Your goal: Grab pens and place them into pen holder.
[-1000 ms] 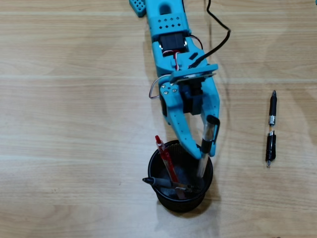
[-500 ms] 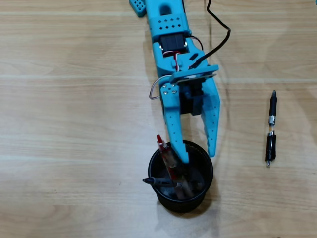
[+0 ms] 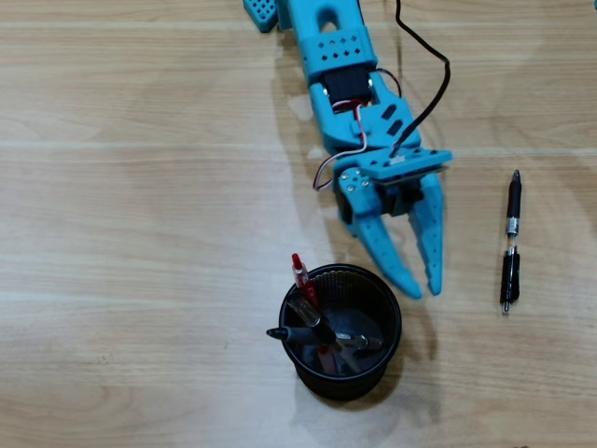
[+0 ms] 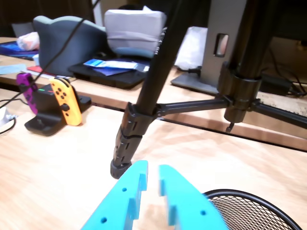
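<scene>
A black mesh pen holder [image 3: 359, 387] stands on the wooden table at the lower middle of the overhead view. It holds a red pen [image 3: 299, 273] and a few dark pens [image 3: 308, 332]. A black pen [image 3: 510, 241] lies on the table to the right. My blue gripper [image 3: 423, 287] hangs just right of the holder's rim, between holder and pen, with its jaws a little apart and nothing between them. In the wrist view the gripper [image 4: 153, 176] shows a narrow empty gap, and the holder's rim [image 4: 254, 197] is at lower right.
In the wrist view a black tripod leg [image 4: 136, 129] stands on the table just ahead of the gripper, with a second leg [image 4: 240, 91] behind to the right. A dock with purple and orange game controllers [image 4: 60, 103] sits at the left. A black cable [image 3: 434, 89] runs along the arm.
</scene>
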`<control>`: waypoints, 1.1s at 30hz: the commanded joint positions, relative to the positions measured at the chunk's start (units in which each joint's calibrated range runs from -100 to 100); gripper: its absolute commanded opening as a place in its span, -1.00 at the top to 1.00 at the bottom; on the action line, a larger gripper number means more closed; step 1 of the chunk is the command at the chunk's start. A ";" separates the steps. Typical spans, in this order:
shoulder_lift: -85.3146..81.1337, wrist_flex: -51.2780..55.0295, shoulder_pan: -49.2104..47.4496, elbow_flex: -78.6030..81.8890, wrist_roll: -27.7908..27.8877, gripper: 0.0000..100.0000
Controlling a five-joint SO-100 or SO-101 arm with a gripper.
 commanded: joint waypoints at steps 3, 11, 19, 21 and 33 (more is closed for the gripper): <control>-10.76 0.17 -1.34 4.95 3.87 0.95; -23.67 28.05 -3.08 5.59 10.10 0.95; -35.81 56.11 -5.64 6.22 21.14 0.95; -37.93 60.58 -7.38 6.31 23.29 0.95; -35.38 67.14 -19.72 5.13 25.70 0.96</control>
